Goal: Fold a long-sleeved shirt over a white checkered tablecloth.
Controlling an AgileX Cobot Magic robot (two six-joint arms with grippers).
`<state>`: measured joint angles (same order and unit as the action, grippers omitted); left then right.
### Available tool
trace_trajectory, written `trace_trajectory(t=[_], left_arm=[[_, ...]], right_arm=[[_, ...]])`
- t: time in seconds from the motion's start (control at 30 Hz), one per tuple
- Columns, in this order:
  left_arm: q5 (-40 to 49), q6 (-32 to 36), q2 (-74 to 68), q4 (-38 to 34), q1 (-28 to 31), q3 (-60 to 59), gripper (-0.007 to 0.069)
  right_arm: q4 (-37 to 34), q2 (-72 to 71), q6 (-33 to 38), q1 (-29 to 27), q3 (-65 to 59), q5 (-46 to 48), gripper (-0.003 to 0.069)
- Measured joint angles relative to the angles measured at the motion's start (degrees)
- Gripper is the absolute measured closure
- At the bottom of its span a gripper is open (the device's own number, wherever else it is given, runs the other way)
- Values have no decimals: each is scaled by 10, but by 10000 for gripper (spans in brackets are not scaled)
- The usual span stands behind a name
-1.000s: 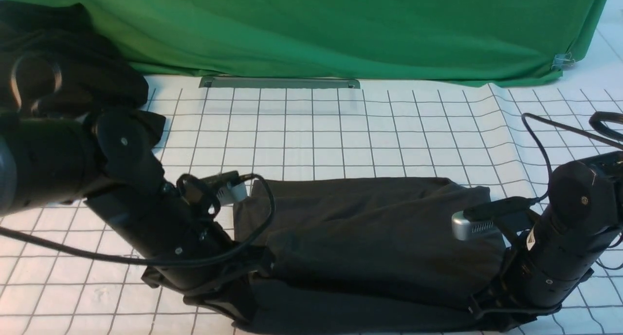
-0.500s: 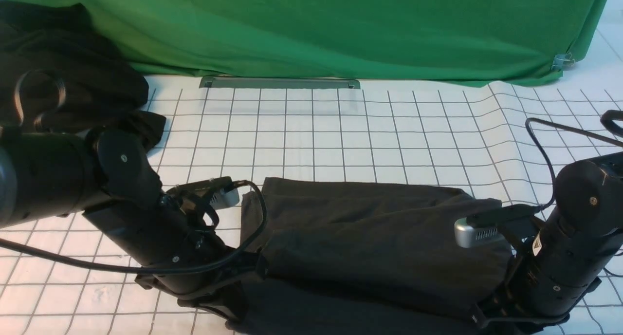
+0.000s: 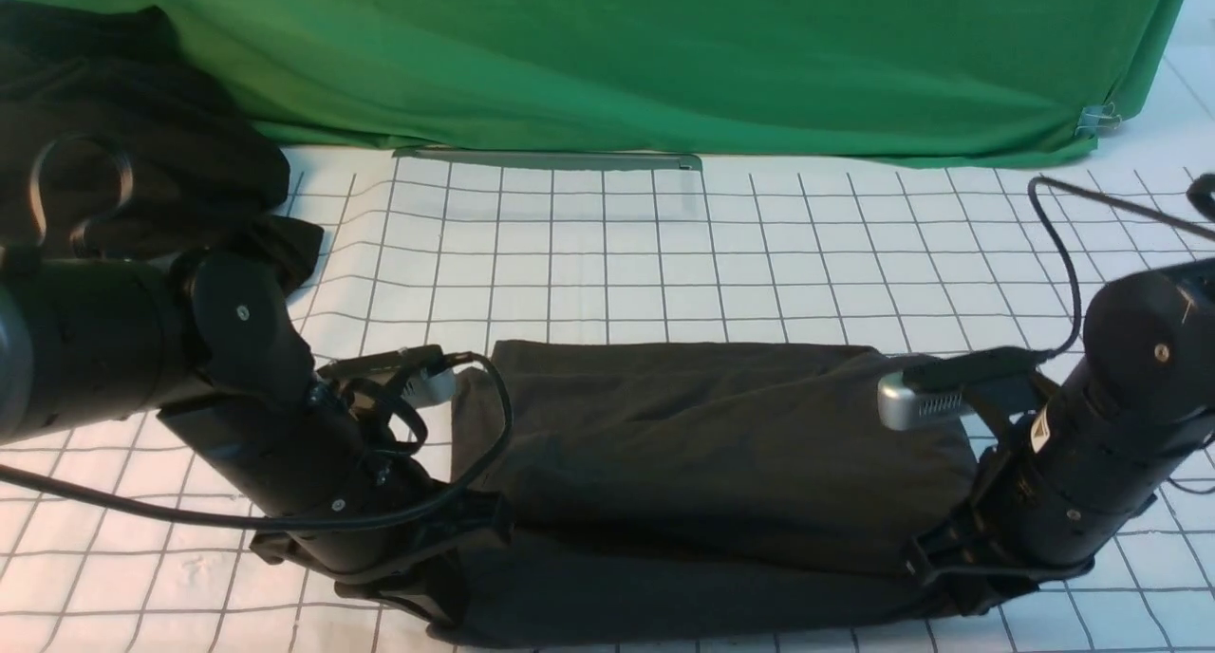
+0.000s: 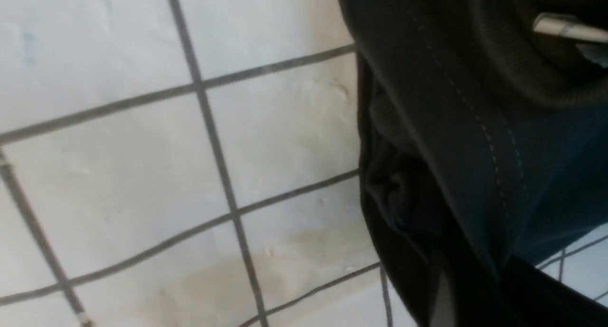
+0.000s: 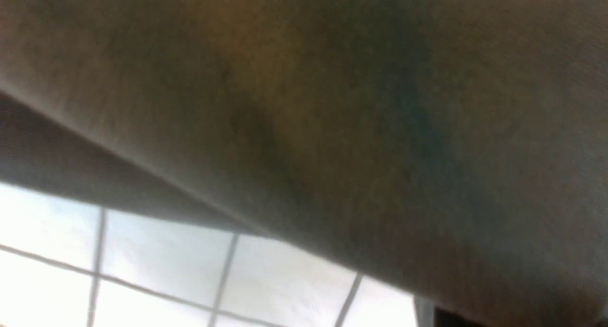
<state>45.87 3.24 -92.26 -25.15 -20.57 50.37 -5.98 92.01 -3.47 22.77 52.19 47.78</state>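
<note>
Well along by the look of it: long-sleeved shirt (image 3: 702, 463) already doubled into a wide, low band lying across the near part of the white checkered tablecloth (image 3: 607, 254), no sleeves hanging loose, upper layer draped forward over a lower layer that shows as a darker strip along the near edge. Probably at least one more fold left, end to end, plus smoothing of the soft ridges across the top. Left gripper (image 3: 432, 591) down at the shirt's near left corner, jaws hidden under the wrist in the front view but clamped fully together, apparently pinching the fabric at that corner; in the left wrist view, ribbed round neckband, a pale label and a line of light stitching close against the camera (image 4: 475, 127). Right gripper (image 3: 959, 577) low at the near right corner, fingertips buried in the cloth; impossible to tell whether parted or gripping, and the right wrist view filled with blurred grey knit (image 5: 332, 103) over a slice of gridded cloth. Shirt material: matte charcoal knit, limp and heavy, edges rounded rather than creased, shallow diagonal wrinkles. Tablecloth: smooth white sheet with thin dark lines in small squares, slightly rippled at the far left and far right. Behind it, plain green fabric (image 3: 664, 55) hanging in soft folds, a flat grey bar (image 3: 546, 160) at its foot, and a deeper-black garment (image 3: 142, 131) heaped at the far left
</note>
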Motion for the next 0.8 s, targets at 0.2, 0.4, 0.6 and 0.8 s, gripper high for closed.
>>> trace_trajectory(t=[0.2,0.4,0.6,0.8], left_arm=[[0,-20,0,21,0,0,620],[27,-26,3,42,0,14,620],[61,-43,38,58,1,32,620],[36,-51,46,62,1,-6,619]], right_arm=[[-12,0,-1,4,12,9,521],[-11,0,0,32,12,6,512],[-8,0,0,42,12,1,505],[-6,0,0,45,12,-2,489]])
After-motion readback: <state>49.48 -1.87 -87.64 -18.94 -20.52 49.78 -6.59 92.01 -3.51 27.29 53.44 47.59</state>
